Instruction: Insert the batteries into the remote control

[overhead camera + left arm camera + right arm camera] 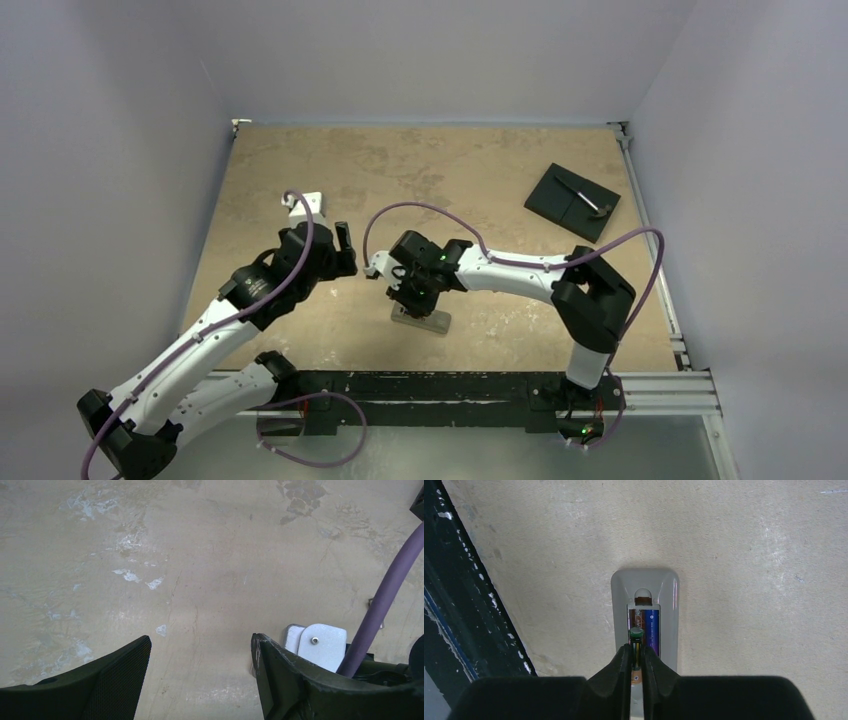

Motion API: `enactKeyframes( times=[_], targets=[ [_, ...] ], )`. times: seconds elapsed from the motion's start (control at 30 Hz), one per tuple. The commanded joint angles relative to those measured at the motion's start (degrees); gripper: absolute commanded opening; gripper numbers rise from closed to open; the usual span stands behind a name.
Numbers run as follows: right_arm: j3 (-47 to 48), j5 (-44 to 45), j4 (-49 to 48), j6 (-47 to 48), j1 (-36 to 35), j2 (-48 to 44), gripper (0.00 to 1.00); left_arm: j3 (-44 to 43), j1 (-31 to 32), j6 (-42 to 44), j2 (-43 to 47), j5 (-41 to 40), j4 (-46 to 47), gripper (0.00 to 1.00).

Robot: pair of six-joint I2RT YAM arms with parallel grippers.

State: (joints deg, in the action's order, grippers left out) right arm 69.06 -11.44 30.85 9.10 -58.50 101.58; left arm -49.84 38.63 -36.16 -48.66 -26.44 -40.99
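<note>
Hovering straight over the remote control [646, 582], my right gripper [637, 650] has its fingers a narrow slit apart, in line with the handset's long axis, which runs away from me on the table [749, 555]. Both batteries [651, 630] seem to lie side by side in the open compartment. The left one runs in between my tips, and I cannot tell whether I pinch it or merely flank it. My fingers hide the compartment's near end. My left gripper [200, 642] is spread and empty, well apart to the left.

Grey-backed remote control [666, 597], compartment open, blue battery [652, 630] seated, second battery [636, 633] beside it.
</note>
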Motion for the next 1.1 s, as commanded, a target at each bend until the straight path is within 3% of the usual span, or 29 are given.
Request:
enactKeyframes(
  times=[0.0, 0.2, 0.37, 0.77, 1.07],
  targets=[
    [2.22, 0.54, 0.83, 1.09, -0.47, 0.74, 0.17, 0.36, -0.80, 1.39, 0.24, 0.30, 2.20, 0.73],
    [2.21, 0.20, 0.99, 0.89, -0.82, 1.16, 0.22, 0.31, -1.38, 1.60, 0.06, 0.68, 2.33, 0.73],
    [2.09, 0.59, 0.62, 0.79, -0.96, 1.15, 0.32, 0.41, -1.79, 1.60, 0.06, 0.87, 2.36, 0.73],
    [1.13, 1.95, -2.83, -1.37, -0.96, -2.87, 0.34, 0.43, -2.23, 1.56, -0.02, 0.97, 2.43, 0.74],
    [-3.36, 7.92, -6.06, -6.74, -0.83, -10.11, 0.35, 0.60, -2.24, 1.39, 0.06, 1.24, 2.50, 0.73]
  ],
)
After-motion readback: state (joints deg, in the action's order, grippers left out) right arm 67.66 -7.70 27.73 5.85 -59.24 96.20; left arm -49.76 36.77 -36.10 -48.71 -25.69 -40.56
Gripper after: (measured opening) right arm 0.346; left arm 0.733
